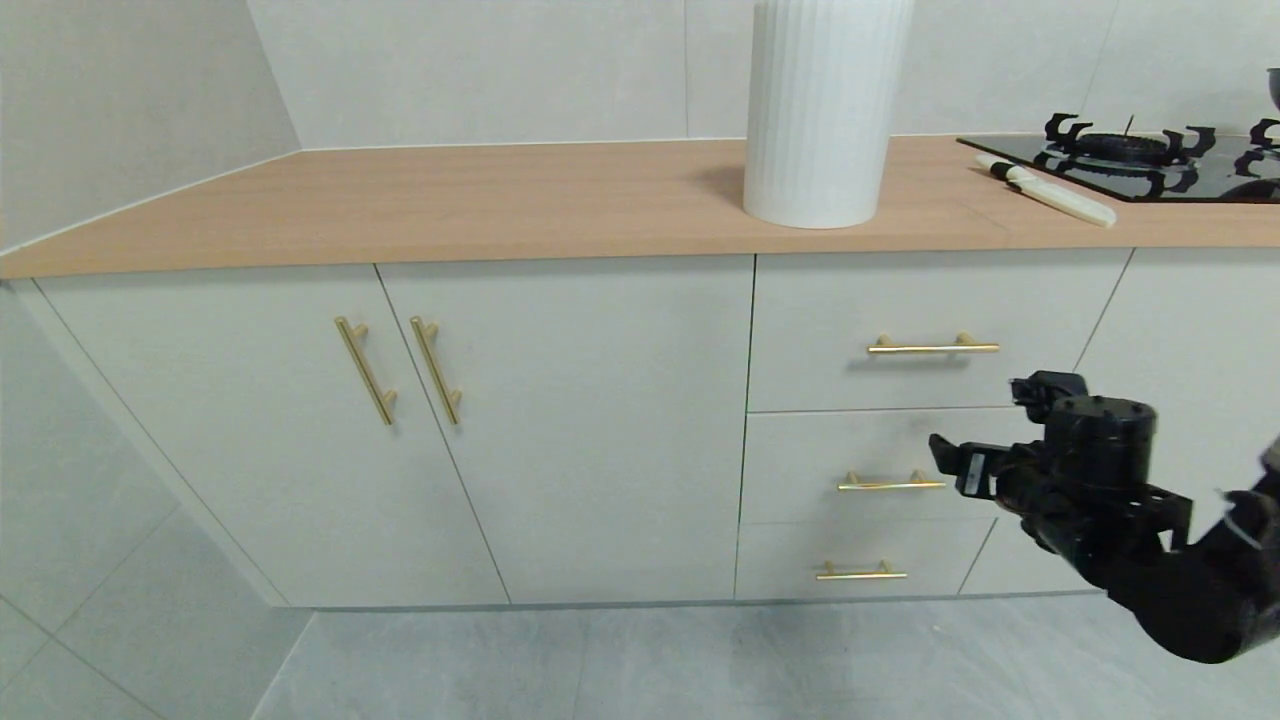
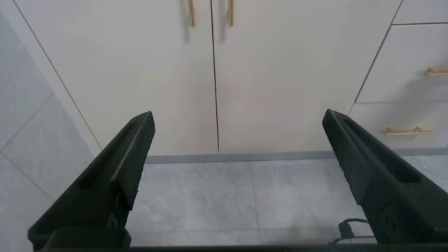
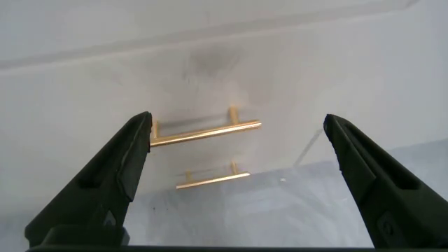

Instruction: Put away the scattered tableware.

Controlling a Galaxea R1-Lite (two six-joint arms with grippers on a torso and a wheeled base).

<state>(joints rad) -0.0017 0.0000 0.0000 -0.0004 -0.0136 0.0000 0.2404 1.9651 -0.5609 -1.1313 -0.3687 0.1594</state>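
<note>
1. Head view: a white knife [image 1: 1045, 190] is seen lying on the wooden table [image 1: 500, 200], just beside the black stove [image 1: 1130, 160]
2. A tall white jar [image 1: 822, 110] is stood on the table, near the knife but not touching it
3. The right tool [image 1: 978, 415] is held wide open and empty, in front of the drawers, close to the middle gold handle [image 1: 892, 484]
4. The left tool [image 2: 238, 115] is held wide open too, with nothing in it, over the grey floor [image 2: 231, 189] and pointed at the cupboard doors [image 2: 280, 70]
</note>
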